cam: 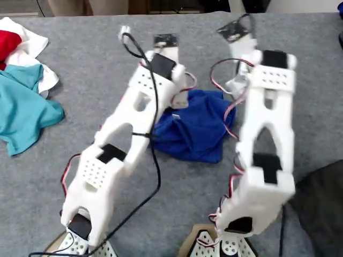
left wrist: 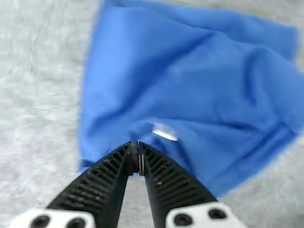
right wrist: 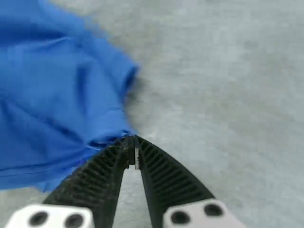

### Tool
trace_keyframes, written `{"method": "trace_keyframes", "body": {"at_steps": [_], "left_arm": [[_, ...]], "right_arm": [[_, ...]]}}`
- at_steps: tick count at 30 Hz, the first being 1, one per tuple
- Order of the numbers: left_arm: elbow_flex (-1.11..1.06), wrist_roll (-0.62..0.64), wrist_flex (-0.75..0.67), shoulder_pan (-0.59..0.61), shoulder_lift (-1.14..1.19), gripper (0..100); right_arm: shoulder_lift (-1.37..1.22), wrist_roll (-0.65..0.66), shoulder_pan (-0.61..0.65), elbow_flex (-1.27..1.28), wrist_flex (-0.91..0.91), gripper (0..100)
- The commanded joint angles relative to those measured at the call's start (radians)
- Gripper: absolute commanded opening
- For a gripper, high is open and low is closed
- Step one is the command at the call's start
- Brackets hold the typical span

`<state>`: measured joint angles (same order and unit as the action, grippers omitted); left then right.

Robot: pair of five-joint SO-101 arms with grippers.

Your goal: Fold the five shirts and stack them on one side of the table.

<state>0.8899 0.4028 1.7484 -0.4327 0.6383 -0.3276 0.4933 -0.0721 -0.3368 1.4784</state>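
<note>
A crumpled blue shirt [cam: 195, 131] lies mid-table between my two arms. In the left wrist view the blue shirt [left wrist: 199, 80] spreads out ahead, a small white label showing on it. My left gripper [left wrist: 135, 152] is shut, its tips pinching the shirt's near edge. In the right wrist view the blue shirt [right wrist: 52, 95] lies to one side over grey cloth. My right gripper [right wrist: 131, 145] is shut with its tips on the shirt's hem at a corner. From above, both wrists hang over the shirt's far side, left arm [cam: 155, 80] and right arm [cam: 268, 80].
A teal shirt [cam: 21, 112], a white shirt [cam: 35, 45] and a red one [cam: 8, 43] lie heaped at the far left. A dark shirt [cam: 321, 209] lies at the near right edge. Grey cloth [cam: 86, 69] covers the table.
</note>
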Motion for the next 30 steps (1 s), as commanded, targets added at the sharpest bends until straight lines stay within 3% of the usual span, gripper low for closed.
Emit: {"method": "trace_keyframes", "body": {"at_steps": [1, 7, 19, 23, 30], "left_arm": [[-0.023, -0.009, 0.009, 0.112, -0.09, 2], [-0.015, -0.011, -0.017, 0.206, -0.024, 2], [0.008, -0.012, -0.032, 0.167, 0.053, 2], [0.018, -0.012, -0.038, 0.152, 0.054, 2], [0.008, -0.011, -0.186, 0.133, 0.054, 2]], "right_arm": [[-0.128, -0.04, 0.048, -0.194, 0.086, 0.5], [-0.302, -0.074, 0.048, -0.344, 0.157, 0.5], [-0.676, -0.074, 0.047, -0.619, 0.008, 0.5], [-0.78, -0.074, 0.038, -0.826, 0.046, 0.5], [-0.874, -0.071, 0.031, -1.142, 0.167, 0.5]]}}
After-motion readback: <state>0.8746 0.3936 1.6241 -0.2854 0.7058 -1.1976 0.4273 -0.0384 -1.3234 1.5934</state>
